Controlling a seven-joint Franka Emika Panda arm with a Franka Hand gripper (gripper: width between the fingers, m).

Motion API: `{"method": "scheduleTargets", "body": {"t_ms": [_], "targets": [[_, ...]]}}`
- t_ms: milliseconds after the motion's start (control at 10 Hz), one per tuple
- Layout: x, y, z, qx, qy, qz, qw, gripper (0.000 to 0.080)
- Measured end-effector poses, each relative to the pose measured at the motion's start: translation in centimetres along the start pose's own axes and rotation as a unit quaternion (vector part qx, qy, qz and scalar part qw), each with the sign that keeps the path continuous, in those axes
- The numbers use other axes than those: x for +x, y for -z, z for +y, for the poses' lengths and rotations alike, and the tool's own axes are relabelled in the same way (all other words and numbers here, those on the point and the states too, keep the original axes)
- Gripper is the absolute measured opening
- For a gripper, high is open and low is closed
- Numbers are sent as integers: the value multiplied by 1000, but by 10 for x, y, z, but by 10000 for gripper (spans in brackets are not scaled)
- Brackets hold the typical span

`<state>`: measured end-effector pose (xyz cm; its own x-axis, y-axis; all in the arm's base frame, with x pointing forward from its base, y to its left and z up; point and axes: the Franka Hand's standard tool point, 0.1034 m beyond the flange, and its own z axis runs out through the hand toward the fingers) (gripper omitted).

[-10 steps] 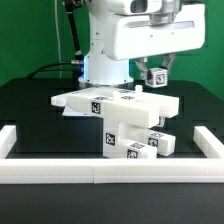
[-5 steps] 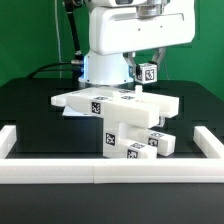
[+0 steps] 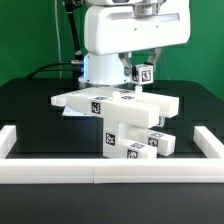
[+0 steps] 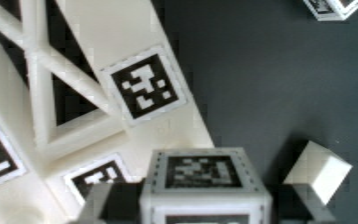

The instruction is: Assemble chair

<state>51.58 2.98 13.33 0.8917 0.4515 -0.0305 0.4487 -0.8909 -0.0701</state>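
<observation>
The chair parts lie mid-table in the exterior view. A flat white tagged slab (image 3: 108, 101) rests over stacked tagged leg blocks (image 3: 132, 140). A short white stub (image 3: 139, 91) stands up from the slab. My gripper (image 3: 144, 76) hangs just above that stub, shut on a small tagged cube (image 3: 145, 71). In the wrist view the cube (image 4: 202, 175) sits between the dark fingers (image 4: 119, 205), with the white framed piece and its tags (image 4: 144, 85) below it and a small white block (image 4: 318, 166) beside it.
Long white border rails run along the front (image 3: 100, 173), the exterior view's left (image 3: 8, 141) and right (image 3: 211, 140) of the black table. The arm's white base (image 3: 100, 60) stands behind the parts. Another tagged piece (image 4: 341, 8) shows at the wrist view's corner.
The gripper has carried the cube a short way toward the exterior view's left, ending over the stub on the slab. The parts on the table have not moved.
</observation>
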Motion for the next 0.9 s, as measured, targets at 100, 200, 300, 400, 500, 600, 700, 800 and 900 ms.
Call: {"method": "scheduleTargets", "body": {"t_ms": [100, 200, 300, 400, 500, 600, 700, 800, 900], "targets": [[0, -1, -1, 1, -3, -1, 1000, 288], [-1, -1, -1, 0, -3, -1, 1000, 288], [-1, -1, -1, 0, -3, -1, 1000, 288], [-1, -2, -1, 0, -3, -1, 1000, 288], [-1, -3, 0, -1, -2, -1, 1000, 288], [-1, -3, 0, -1, -1, -1, 1000, 288], [-2, -4, 1, -1, 0, -1, 1000, 288], [-2, -5, 1, -1, 0, -2, 1000, 288], [-3, -6, 1, 0, 0, -3, 1000, 288]]}}
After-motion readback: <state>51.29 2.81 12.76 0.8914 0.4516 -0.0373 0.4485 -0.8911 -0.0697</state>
